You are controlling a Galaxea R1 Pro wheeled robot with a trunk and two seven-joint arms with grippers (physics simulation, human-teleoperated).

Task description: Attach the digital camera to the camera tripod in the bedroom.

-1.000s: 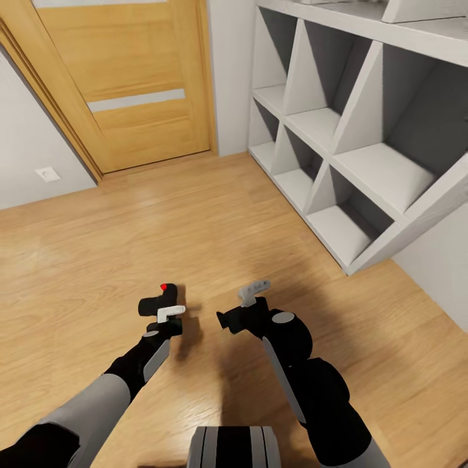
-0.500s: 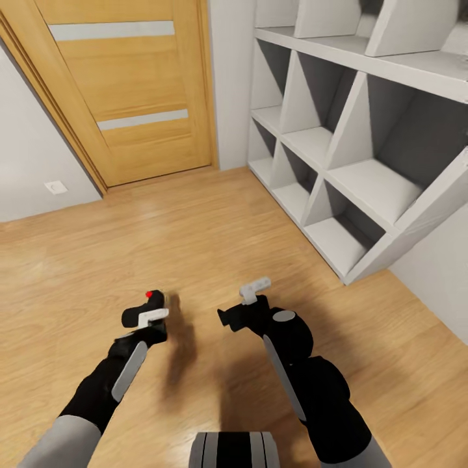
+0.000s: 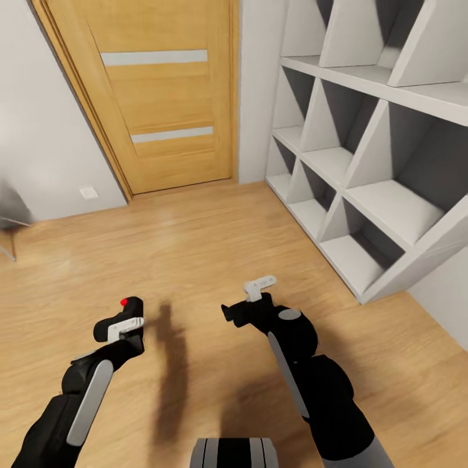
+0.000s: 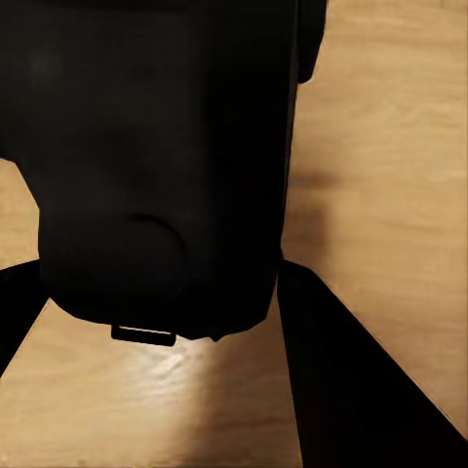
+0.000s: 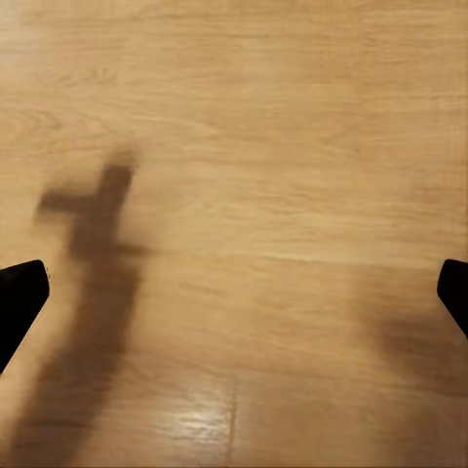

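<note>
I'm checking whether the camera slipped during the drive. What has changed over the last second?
The view has swung, bringing more of the door and left wall into the picture. The left gripper has drawn back toward the robot, still shut on the digital camera. The right gripper stays open and empty over the floor.

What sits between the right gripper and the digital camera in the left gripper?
Bare wood floor with a dark shadow, in the head view, between the right gripper and the digital camera in the left gripper.
</note>
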